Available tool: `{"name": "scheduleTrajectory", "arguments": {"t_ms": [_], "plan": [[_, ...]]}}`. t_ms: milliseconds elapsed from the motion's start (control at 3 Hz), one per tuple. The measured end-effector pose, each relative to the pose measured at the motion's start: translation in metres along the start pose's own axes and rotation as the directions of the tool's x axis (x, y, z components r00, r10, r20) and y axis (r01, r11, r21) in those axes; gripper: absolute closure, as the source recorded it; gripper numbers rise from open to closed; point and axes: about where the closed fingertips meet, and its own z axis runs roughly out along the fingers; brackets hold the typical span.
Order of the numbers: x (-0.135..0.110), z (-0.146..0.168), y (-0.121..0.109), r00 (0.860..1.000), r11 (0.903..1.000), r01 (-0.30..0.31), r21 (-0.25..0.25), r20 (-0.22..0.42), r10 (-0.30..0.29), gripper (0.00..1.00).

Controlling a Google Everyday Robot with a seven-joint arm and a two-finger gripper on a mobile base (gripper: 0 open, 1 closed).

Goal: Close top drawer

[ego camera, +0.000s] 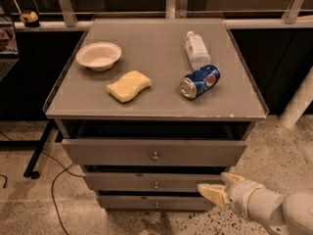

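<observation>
The top drawer [195, 152] is a wide grey drawer under the table top. It stands pulled out a little, with a dark gap above its flat front panel and a small round knob [155, 156] at the middle. My gripper [221, 186] is at the lower right, in front of the right part of the lower drawer fronts and below the top drawer. Its cream fingers [210, 193] are spread apart and hold nothing. It does not touch the top drawer.
Two slimmer drawer fronts [122, 181] lie below the top drawer. On the table top [146, 48] are a white bowl [99, 56], a yellow sponge [128, 86], a lying Pepsi can [199, 82] and a lying plastic bottle [196, 49]. A black cable [54, 180] runs over the floor at the left.
</observation>
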Motion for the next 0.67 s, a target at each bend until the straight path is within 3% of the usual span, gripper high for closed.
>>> {"name": "scheduleTrajectory", "arguments": {"t_ms": [333, 667], "plan": [[0.0000, 0.0000, 0.0000, 1.000, 1.0000, 0.000, 0.000, 0.000, 0.000, 0.00], [0.0000, 0.0000, 0.0000, 1.000, 1.0000, 0.000, 0.000, 0.000, 0.000, 0.00]]}}
